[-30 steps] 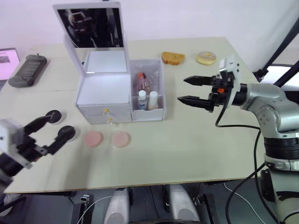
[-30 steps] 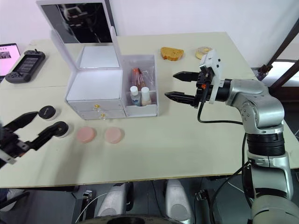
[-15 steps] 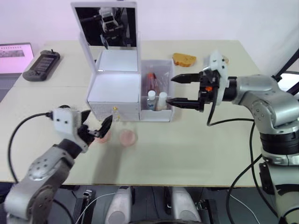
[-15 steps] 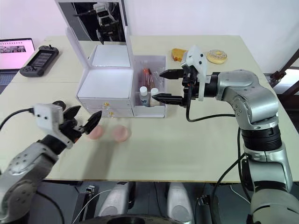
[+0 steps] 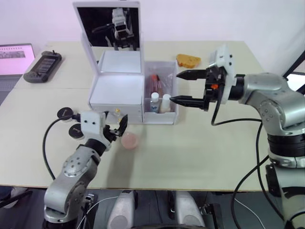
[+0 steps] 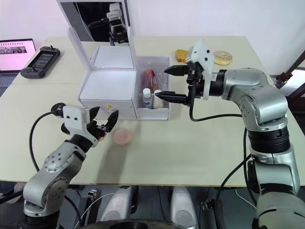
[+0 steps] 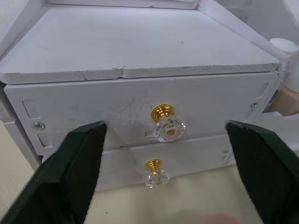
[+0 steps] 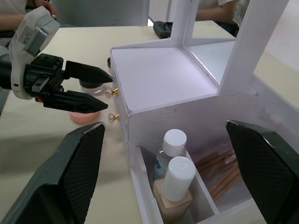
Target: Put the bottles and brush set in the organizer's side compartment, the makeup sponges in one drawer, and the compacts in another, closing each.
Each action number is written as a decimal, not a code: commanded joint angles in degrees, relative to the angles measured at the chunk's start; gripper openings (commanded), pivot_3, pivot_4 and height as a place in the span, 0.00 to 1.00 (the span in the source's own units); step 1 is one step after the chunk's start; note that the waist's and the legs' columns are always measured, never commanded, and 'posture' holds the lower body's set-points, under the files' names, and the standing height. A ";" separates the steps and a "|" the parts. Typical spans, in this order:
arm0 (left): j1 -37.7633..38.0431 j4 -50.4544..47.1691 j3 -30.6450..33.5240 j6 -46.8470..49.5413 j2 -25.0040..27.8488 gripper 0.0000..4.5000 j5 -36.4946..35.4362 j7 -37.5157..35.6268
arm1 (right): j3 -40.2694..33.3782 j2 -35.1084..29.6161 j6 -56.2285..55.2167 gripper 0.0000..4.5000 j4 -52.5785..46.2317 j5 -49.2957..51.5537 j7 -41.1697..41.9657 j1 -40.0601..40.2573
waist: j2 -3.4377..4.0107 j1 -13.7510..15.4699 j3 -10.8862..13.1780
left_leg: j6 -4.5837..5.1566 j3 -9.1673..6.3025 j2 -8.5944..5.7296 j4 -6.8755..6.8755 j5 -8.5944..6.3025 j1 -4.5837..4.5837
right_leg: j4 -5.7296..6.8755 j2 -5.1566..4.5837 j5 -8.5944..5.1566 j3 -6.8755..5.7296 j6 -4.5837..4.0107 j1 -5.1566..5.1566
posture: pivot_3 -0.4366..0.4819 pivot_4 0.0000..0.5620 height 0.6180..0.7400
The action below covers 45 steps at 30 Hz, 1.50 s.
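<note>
Fingers of the left gripper point(image 5: 116, 129) are spread wide and empty, aimed at the organizer point(image 5: 119, 90) drawer fronts. Its wrist view shows what the head views barely resolve: two shut drawers, each with a gold-and-crystal knob, the upper knob point(image 7: 166, 125) sitting between the fingers and just ahead of them, the lower knob point(image 7: 155, 172) beneath it. A pink sponge point(image 5: 129, 140) lies on the worktop point(image 5: 200, 152) just beside the left fingers, toward the robot; the right wrist view shows a pink sponge point(image 8: 84, 116) under those fingers too. Two black compacts point(image 5: 71, 122) sit behind the left wrist, by its cable. The left forearm reaches forward low over the worktop.

Right gripper point(image 5: 183, 87) fingers are also spread, empty, pointing sideways at the side compartment point(image 5: 162, 93). Just ahead of and below their tips stand two white-capped bottles point(image 8: 173, 172), with the brush set point(image 8: 224, 170) lying behind them. The right arm is bent at the elbow, with the forearm held level above the worktop.
</note>
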 commanded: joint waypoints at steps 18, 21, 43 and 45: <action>5.29 -7.10 -0.96 -2.20 -2.01 0.06 2.57 -4.28 | -0.24 -0.44 -1.83 1.00 -0.04 -0.26 0.71 -2.04 | 0.00 0.98 0.00 | -0.01 0.09 0.00 -0.13 -0.01 -0.05 | -0.17 -0.01 -0.02 0.04 0.02 -0.06 | 0.48 0.27 1.00; 8.24 -9.69 -0.10 -1.59 -1.05 0.06 1.30 -5.68 | 0.13 -0.09 -2.14 1.00 0.32 -0.43 0.97 -2.15 | -0.01 1.01 0.00 | -0.01 0.09 0.00 -0.14 -0.01 -0.05 | -0.18 -0.01 -0.02 0.04 0.02 -0.07 | 0.48 0.27 1.00; 15.61 -16.07 2.61 0.33 -0.08 0.29 -4.43 -6.56 | 0.94 0.77 -2.91 1.00 2.18 -1.35 1.11 -3.87 | 0.00 1.08 0.01 | -0.01 0.13 0.00 -0.19 -0.03 -0.14 | -0.46 -0.04 -0.01 0.03 0.02 -0.06 | 0.48 0.27 1.00; 16.12 -16.47 3.57 0.02 -0.09 0.48 -6.66 -7.40 | 0.90 1.00 -2.81 1.00 2.34 -1.25 1.08 -4.22 | 0.00 1.06 0.01 | -0.01 0.14 0.00 -0.19 -0.03 -0.14 | -0.47 -0.04 -0.01 0.03 0.02 -0.06 | 0.48 0.27 1.00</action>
